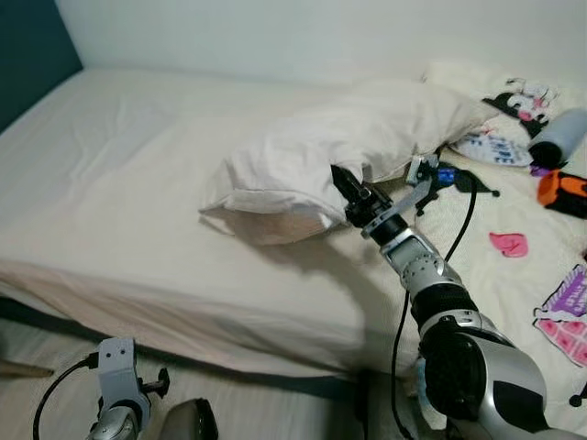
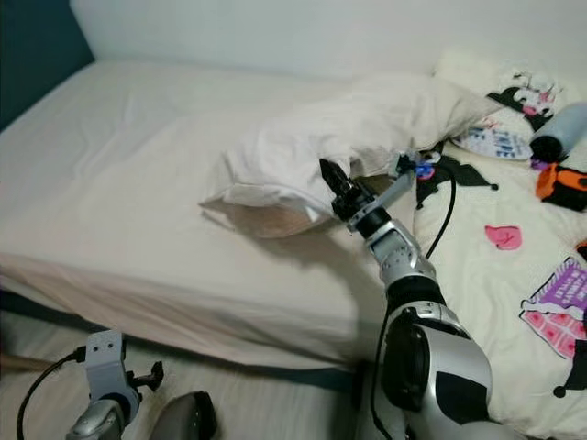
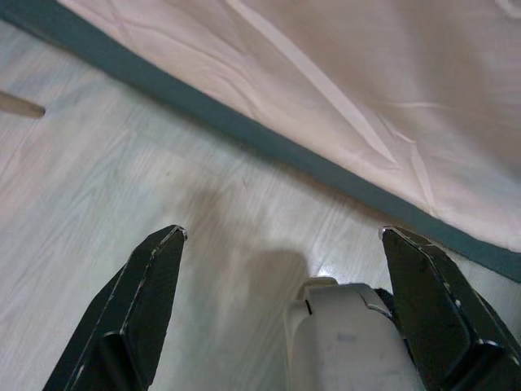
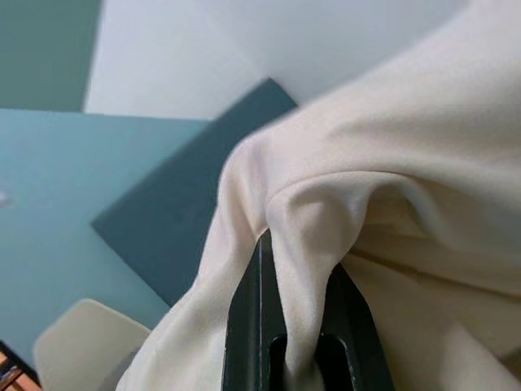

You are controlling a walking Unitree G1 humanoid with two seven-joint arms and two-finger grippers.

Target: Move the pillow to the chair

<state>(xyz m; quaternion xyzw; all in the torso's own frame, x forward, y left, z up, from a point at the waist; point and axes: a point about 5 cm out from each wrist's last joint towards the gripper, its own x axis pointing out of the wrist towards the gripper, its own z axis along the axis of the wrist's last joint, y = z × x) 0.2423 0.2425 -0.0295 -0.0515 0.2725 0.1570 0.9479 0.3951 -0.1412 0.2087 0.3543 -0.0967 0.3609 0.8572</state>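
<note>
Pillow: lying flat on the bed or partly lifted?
Partly lifted: the right tool is shut on the pillow; its near edge hangs above the bed, casting shadow.

The pillow (image 1: 339, 147) lies on the bed (image 1: 138, 211), with the right claw (image 1: 347, 188) at its front. The left claw (image 3: 281, 314) hangs over the floor (image 3: 122, 187) beside the bed.

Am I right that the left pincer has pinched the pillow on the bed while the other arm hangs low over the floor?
Not quite: the right pincer is shut on the pillow, as the right wrist view shows. The left pincer hangs open over the floor.
</note>
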